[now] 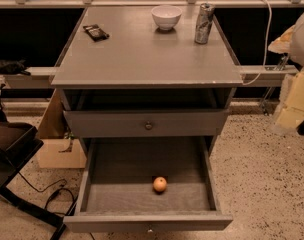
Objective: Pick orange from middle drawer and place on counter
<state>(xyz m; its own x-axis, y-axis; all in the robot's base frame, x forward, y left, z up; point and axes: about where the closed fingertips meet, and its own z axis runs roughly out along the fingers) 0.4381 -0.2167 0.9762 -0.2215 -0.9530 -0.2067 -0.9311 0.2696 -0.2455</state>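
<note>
The orange point(160, 184) lies on the dark floor of the open middle drawer point(117, 194), near its front centre. The drawer is pulled far out toward me at the bottom of the view. Above it is the other grey drawer front with a round dark knob point(148, 125). The counter point(142, 54) is the flat grey top of the cabinet. My gripper point(294, 91) shows as a pale shape at the right edge, level with the cabinet's upper part, well away from the orange and the drawer.
On the counter's far part stand a white bowl point(166, 17), a crumpled can point(204, 23) and a dark packet point(96, 32). A cardboard box point(59, 151) and a black stand point(12, 149) sit left of the cabinet, with cables on the speckled floor.
</note>
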